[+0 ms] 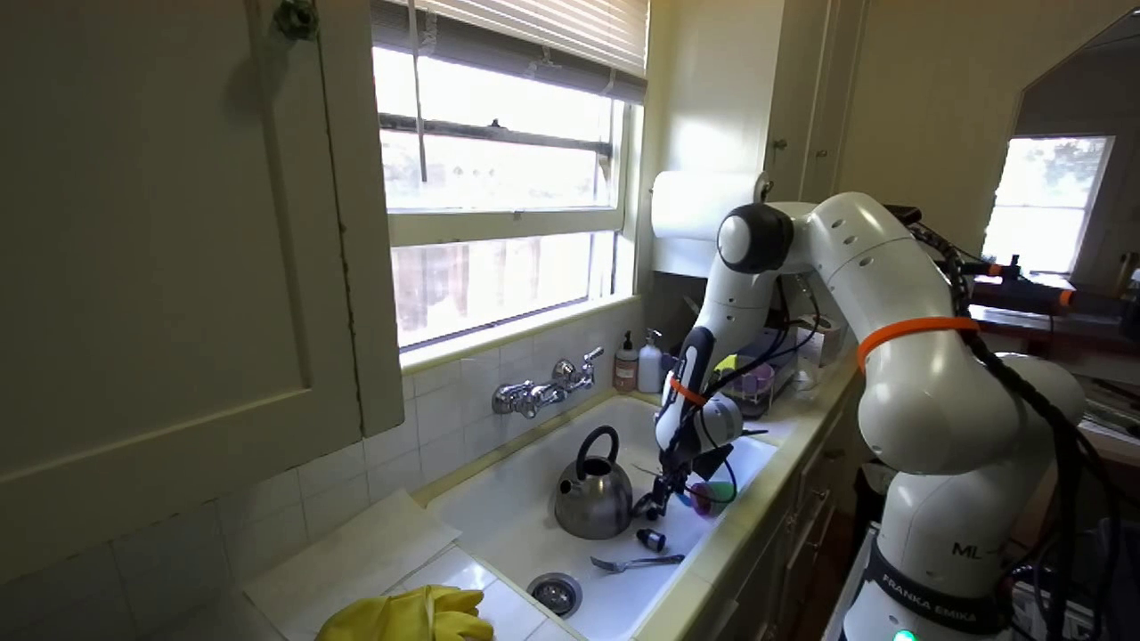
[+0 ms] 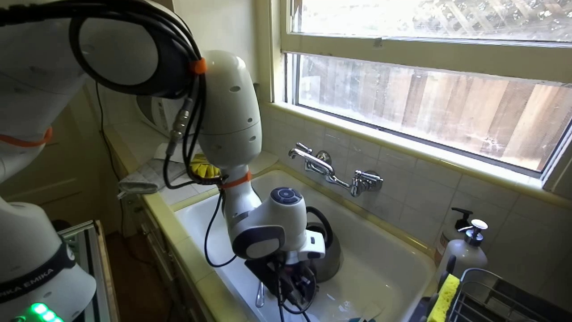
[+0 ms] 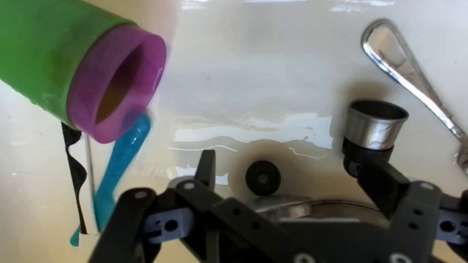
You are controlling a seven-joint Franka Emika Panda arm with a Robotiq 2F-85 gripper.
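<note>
A: What lies closest to the gripper (image 3: 288, 164)?

B: A small black disc (image 3: 263, 178) with a pale centre, down in the sink (image 1: 485, 507). In the wrist view it shows between the fingertips, nearer the left one.

A: Is it held?

B: No. The fingers stand wide apart, with a gap on either side of the disc, and I see nothing gripped.

A: And the shiny bit just below it?

B: A curved metal piece (image 3: 287, 208), mostly hidden by the gripper; I can't tell what it belongs to.

A: What about the right finger?

B: It overlaps the black base of a metal cup (image 3: 373, 126) in that view, but whether they touch I can't tell. Farther right lies a fork (image 1: 637, 563).

A: To the left?

B: A green cup (image 3: 44, 54) with a purple rim, on its side, partly hiding a blue utensil (image 3: 109, 182).

A: Farther out?

B: In an exterior view a metal kettle (image 1: 594, 503) stands upright, left of the gripper. The drain (image 1: 556, 594) is nearer, the wall faucet (image 1: 543, 392) is on the far side, and yellow gloves (image 1: 405, 614) lie near left on the counter (image 1: 454, 565).
</note>
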